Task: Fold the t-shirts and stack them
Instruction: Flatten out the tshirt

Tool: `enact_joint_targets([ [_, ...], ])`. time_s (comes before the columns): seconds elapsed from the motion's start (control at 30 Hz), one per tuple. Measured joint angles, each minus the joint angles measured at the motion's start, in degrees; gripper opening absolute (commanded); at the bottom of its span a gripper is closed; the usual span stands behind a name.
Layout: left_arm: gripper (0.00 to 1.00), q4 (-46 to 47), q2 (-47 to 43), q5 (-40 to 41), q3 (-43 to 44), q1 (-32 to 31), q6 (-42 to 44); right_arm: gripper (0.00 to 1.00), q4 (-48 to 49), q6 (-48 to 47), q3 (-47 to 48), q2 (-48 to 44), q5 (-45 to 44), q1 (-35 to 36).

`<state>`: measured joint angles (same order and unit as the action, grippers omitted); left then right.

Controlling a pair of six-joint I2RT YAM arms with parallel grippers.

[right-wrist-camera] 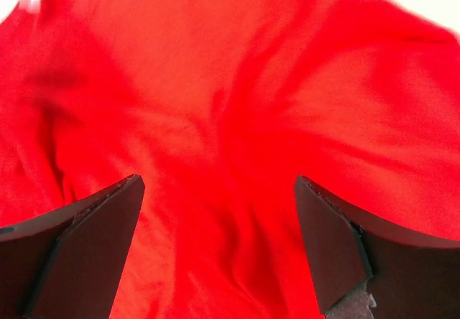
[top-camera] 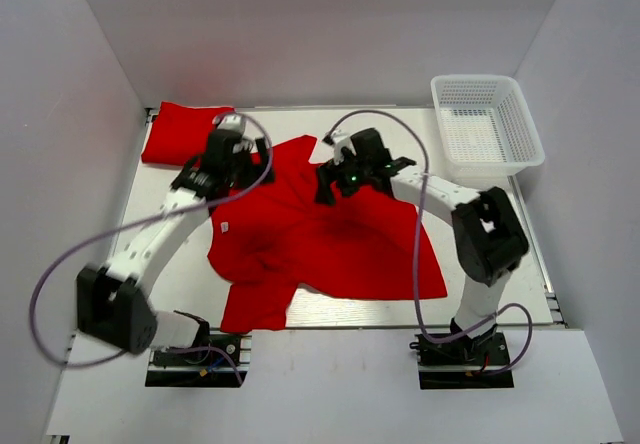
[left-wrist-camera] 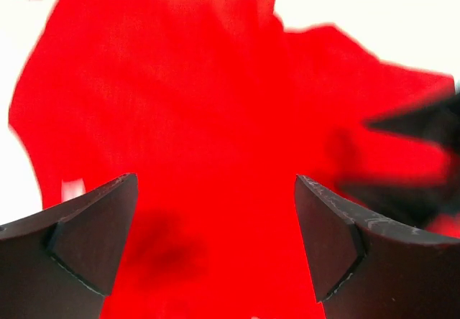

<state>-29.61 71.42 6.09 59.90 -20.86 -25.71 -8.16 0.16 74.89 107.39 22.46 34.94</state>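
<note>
One red t-shirt lies rumpled and spread across the middle of the table, its small white tag near its left edge. A second t-shirt lies folded at the back left corner. My left gripper hovers over the spread shirt's upper left part. In the left wrist view the left gripper is open, with only red cloth below the gap. My right gripper is over the shirt's upper middle. The right wrist view shows the right gripper open above wrinkled cloth, holding nothing.
A white mesh basket stands at the back right corner. White walls enclose the table on three sides. Bare white table shows left of the spread shirt, and a strip runs along its right.
</note>
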Motion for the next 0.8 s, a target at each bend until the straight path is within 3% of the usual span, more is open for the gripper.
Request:
enact_joint_targets([
  [0.23, 1.00, 4.2, 34.9, 1.2, 29.1, 0.6, 7.9, 0.90, 1.2, 5.4, -3.4, -9.5, -13.5, -4.0],
  [0.47, 1.00, 0.3, 67.8, -2.8, 65.1, 0.6, 13.9, 0.90, -0.3, 9.4, -8.4, -7.8, -19.1, -10.2],
  [0.53, 1.00, 0.4, 72.8, -4.2, 69.5, 0.6, 14.8, 0.90, -0.6, 10.3, -8.4, -6.4, -18.8, -12.3],
  [0.8, 1.00, 3.7, 75.2, -9.0, 67.5, 0.7, 16.7, 0.90, -0.7, 12.0, -8.4, -1.4, -16.9, -17.9],
])
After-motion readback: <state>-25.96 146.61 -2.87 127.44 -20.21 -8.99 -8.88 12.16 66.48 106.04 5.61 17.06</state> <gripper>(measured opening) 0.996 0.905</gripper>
